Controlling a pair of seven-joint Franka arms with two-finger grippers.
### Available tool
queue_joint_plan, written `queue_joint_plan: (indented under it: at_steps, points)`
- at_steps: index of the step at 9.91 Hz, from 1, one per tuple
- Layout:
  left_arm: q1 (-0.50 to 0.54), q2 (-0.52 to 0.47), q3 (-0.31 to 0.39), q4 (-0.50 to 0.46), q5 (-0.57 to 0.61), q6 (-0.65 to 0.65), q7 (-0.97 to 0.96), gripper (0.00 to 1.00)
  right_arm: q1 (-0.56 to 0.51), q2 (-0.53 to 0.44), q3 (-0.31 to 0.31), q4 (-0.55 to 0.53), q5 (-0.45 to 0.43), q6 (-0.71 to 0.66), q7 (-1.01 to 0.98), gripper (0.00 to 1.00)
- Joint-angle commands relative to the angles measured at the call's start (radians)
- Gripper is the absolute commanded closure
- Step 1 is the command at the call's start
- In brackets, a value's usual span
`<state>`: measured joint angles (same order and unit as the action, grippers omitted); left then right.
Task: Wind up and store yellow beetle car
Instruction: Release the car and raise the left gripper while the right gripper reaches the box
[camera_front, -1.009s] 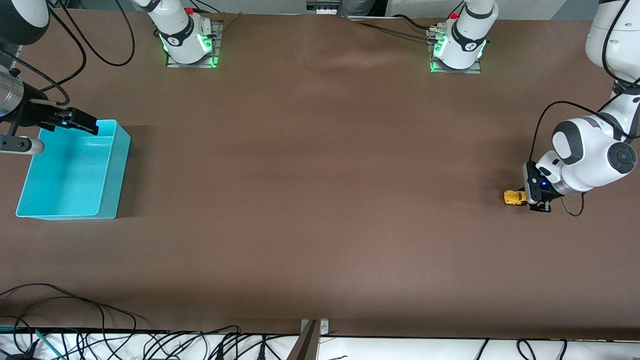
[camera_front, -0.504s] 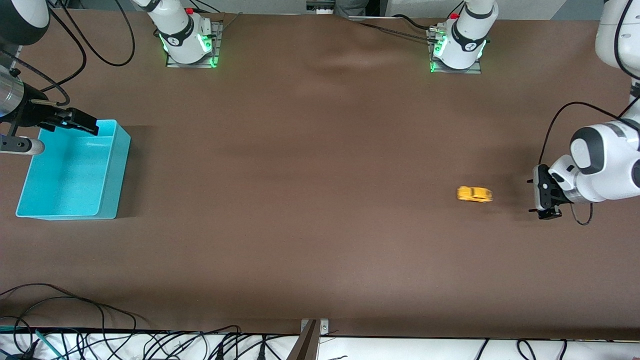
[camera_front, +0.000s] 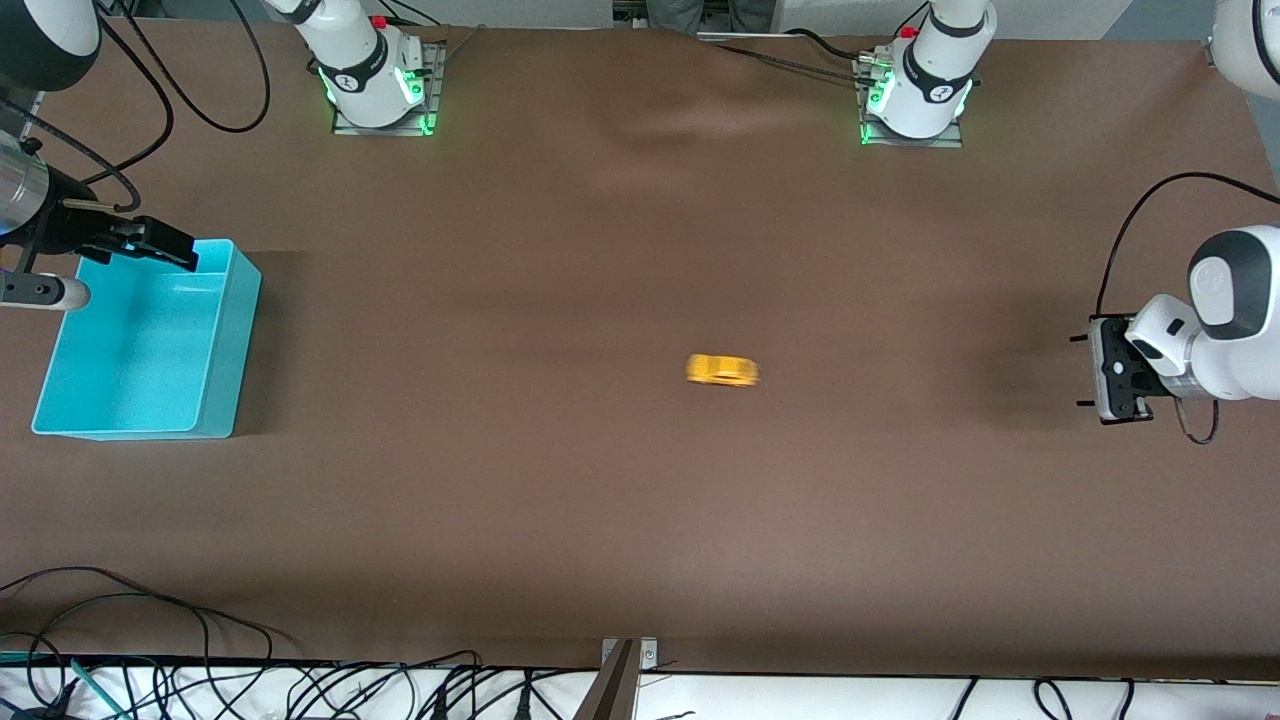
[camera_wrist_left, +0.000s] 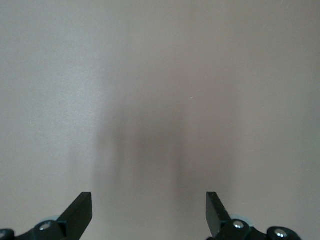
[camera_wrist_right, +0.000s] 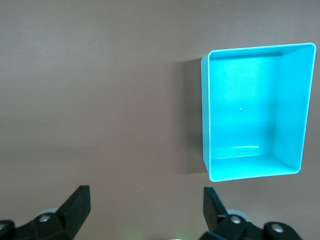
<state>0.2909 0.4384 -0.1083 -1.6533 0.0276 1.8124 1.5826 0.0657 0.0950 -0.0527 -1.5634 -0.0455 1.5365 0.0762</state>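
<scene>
Front view, one yellow beetle car (camera_front: 723, 370) (blurred) mid-table, one bin (camera_front: 60, 400), both grippers (camera_front: 1085, 366) (camera_front: 160, 247) spread.

We see the yellow beetle car (camera_front: 723, 370), a tiny rounded toy, smeared by blur, alone on the bare brown table (camera_front: 640, 500) near its middle, well apart from both ends and from either arm's base.

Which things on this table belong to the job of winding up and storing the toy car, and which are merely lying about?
Belonging to the job:
- yellow beetle car, loose at mid-table
- turquoise bin, empty, at the right arm's end
- left gripper, open over bare table
- right gripper, open, high above the table

Lying about:
- cables along the table edge nearest the front camera
</scene>
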Motion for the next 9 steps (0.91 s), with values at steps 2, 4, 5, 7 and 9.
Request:
queue_joint_plan:
  at_steps: [2,4,5,7,9]
  points:
    - [-0.021,-0.067,-0.001,0.075,0.018,-0.165,-0.201,0.00,-0.003,-0.005,0.004,-0.006,-0.013,0.007,-0.003,0.00]
    - [-0.033,-0.115,-0.025,0.105,0.018,-0.229,-0.352,0.00,-0.004,-0.003,0.004,-0.009,-0.013,0.007,-0.004,0.00]
    - [-0.036,-0.138,-0.040,0.122,0.020,-0.269,-0.430,0.00,-0.004,-0.003,0.004,-0.009,-0.013,0.007,-0.010,0.00]
    - [-0.036,-0.165,-0.076,0.164,0.020,-0.352,-0.618,0.00,-0.004,0.003,0.004,-0.009,-0.013,0.004,-0.070,0.00]
    - [-0.036,-0.168,-0.128,0.219,0.020,-0.413,-0.836,0.00,-0.004,0.012,0.004,-0.009,-0.010,0.004,-0.156,0.00]
